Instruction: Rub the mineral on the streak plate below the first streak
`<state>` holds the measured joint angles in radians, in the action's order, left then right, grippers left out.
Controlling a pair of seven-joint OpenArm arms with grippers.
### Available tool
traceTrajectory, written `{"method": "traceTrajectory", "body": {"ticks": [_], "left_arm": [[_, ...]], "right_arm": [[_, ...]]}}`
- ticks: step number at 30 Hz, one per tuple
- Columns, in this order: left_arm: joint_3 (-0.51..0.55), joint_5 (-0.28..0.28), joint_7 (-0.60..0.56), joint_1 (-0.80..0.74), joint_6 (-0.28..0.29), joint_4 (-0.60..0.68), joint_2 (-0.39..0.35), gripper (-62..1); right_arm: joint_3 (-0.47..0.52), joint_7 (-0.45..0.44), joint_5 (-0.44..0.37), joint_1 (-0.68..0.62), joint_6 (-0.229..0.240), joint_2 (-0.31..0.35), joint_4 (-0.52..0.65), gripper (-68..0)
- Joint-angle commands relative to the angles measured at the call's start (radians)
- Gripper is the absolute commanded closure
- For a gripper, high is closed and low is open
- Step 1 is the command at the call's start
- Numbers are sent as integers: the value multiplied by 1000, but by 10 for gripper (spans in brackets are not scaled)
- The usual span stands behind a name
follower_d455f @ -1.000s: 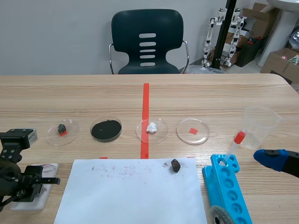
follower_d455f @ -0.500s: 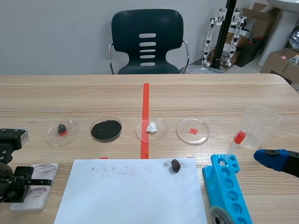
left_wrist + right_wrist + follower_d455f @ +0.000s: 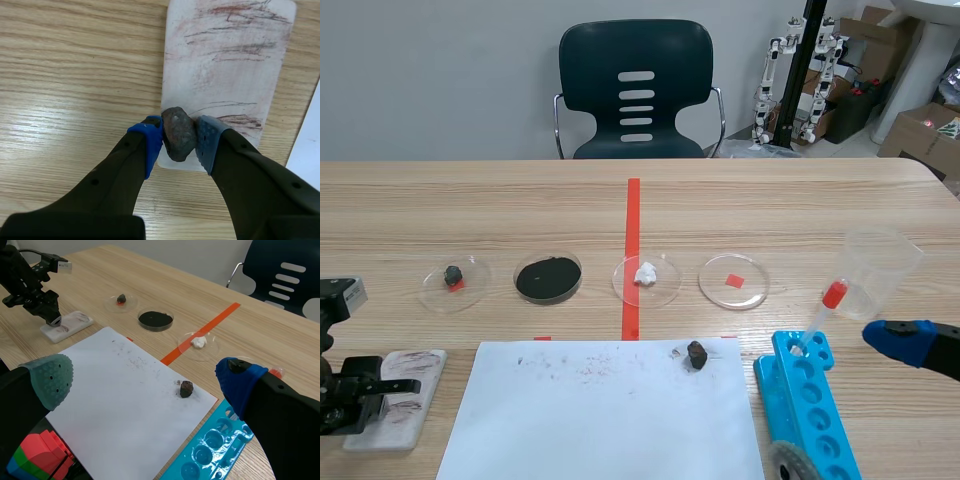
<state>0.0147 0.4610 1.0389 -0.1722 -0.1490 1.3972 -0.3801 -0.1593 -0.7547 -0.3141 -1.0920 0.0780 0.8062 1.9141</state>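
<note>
A white streak plate lies at the table's front left, marked with several reddish-brown streaks. My left gripper is shut on a small brown-grey mineral, which rests on the plate's near edge, just below the lowest streak. My right gripper stands open above the right side of the table, nothing between its fingers; one blue fingertip shows in the scene view.
A white paper sheet holds a dark rock. Behind it stand several petri dishes in a row. A blue tube rack, a dropper and a clear beaker are at the right. Coloured blocks lie under my right gripper.
My left arm has slid slightly leftward. The right arm has kept still.
</note>
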Motion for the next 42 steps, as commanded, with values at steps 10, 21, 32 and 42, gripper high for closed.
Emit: {"method": "traceTrajectory", "body": {"ticks": [10,21,32,42], "left_arm": [[-20,137,-26,-26,97,-14,20,-113],[-20,138,-34,-27,104,-14,19,-113],[-21,194,-26,-27,111,-14,19,-113],[-21,4,5,-27,42,-14,19,-113]], "right_arm": [[3,-16,-4,9,0,0,21,-591],[3,-16,-4,9,0,0,21,-591],[3,-16,-4,9,0,0,21,-591],[3,-16,-4,9,0,0,21,-591]]}}
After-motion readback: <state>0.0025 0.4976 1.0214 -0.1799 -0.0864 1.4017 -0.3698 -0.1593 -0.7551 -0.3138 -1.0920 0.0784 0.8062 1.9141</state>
